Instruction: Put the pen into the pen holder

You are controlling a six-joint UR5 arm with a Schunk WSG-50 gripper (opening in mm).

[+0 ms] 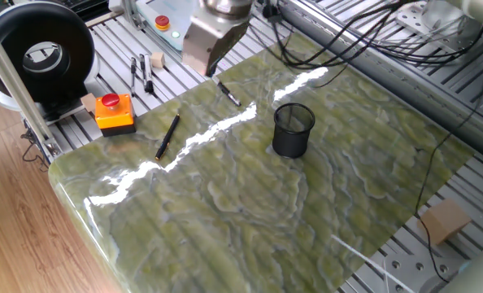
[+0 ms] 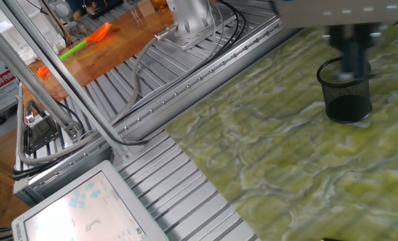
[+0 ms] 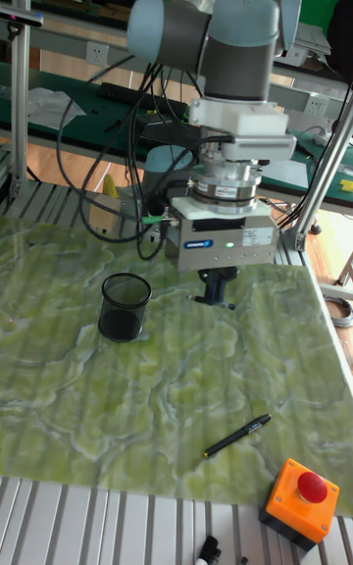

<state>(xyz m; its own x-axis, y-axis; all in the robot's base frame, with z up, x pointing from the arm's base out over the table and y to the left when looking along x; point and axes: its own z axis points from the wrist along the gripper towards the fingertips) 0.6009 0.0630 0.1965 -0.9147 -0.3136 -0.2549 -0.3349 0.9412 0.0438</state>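
Green marble-patterned stone covers the table [image 1: 250, 203], and the things of the task stand on it or hang above it. The end effector [image 3: 217, 292] hangs above the far part of the table and it is clenched on the pen [image 1: 228, 94], a slim dark pen with a small light band near its tip. In one fixed view the pen sticks out below the fingers at a slant, and I cannot tell whether its lower tip touches the stone. In the tall fixed view the dark fingers [image 3: 218, 285] are seen under the grey body, close together; the pen itself sticks out on both sides of their tips. The pen holder [image 1: 293, 129], a black wire-mesh cup, stands upright on the table, apart from the pen, and nothing is inside it. A black pen [image 1: 167, 135] lies flat near the table edge, close to an orange box with a red button [image 1: 114, 111].
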